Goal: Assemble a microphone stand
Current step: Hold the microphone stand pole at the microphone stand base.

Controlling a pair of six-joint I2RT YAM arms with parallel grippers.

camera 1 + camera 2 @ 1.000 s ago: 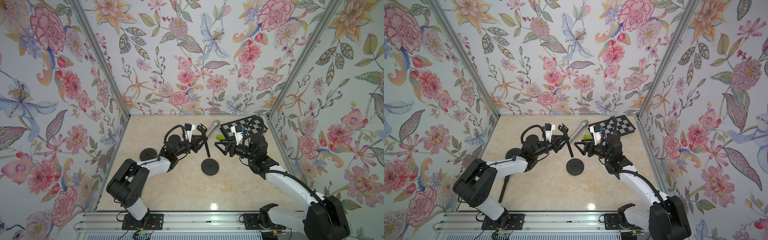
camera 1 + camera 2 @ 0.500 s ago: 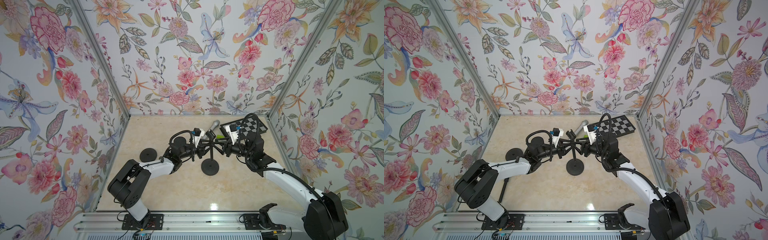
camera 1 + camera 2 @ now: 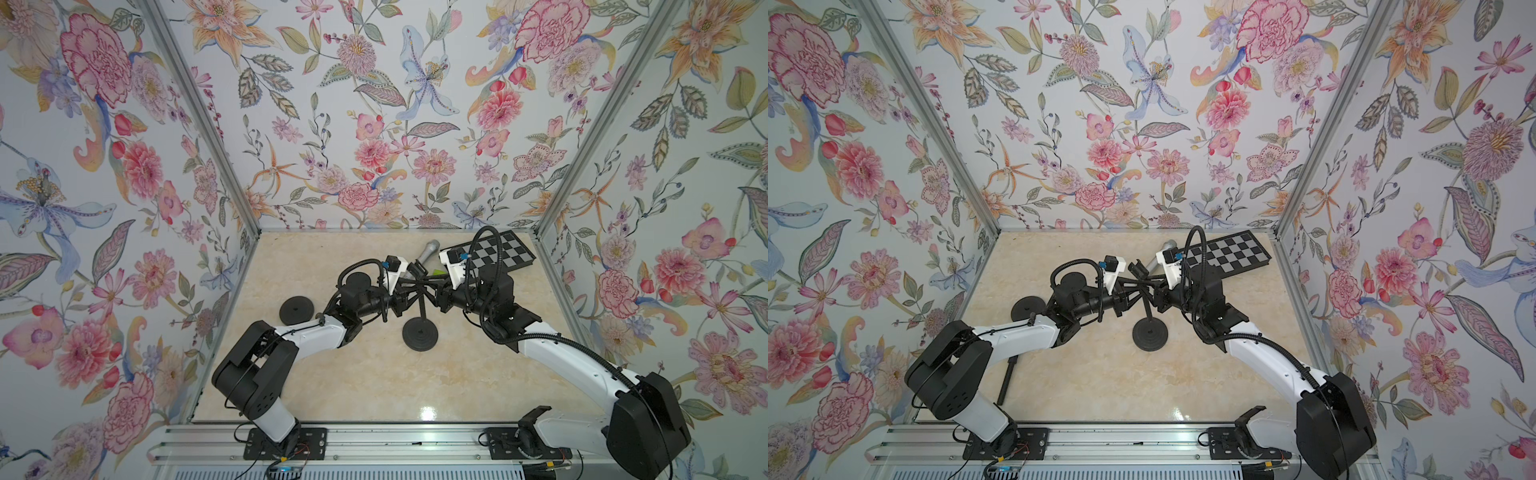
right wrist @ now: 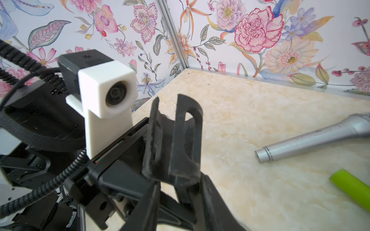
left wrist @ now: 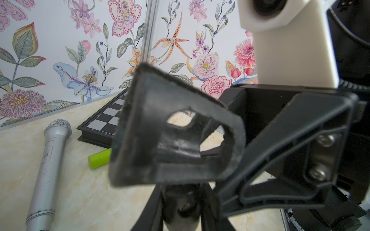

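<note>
- Shows the left gripper [image 5: 181,206] with jaws narrow, clamped on the top of the stand pole [image 3: 422,309], just under the black microphone clip [image 5: 144,124].
- Shows the right gripper [image 4: 178,180] facing it, jaws set narrow on either side of the clip's base but not yet closed on it.
- Puts both grippers tip to tip above the middle of the table [image 3: 353,374], the clip between them.
- Has the pole held in the air, not yet in its round base [image 3: 419,334], which lies flat on the table.
- Places a silver microphone [image 5: 50,160] flat on the table behind the stand, a lime-green cylinder [image 5: 100,158] just beside it, and a chessboard [image 3: 511,253] towards the back right corner.
- Shows a second round base [image 3: 296,311] near the left arm, well apart from the stand, and a spare black rod [image 3: 1007,382] lying on the table close to that arm's base.
</note>
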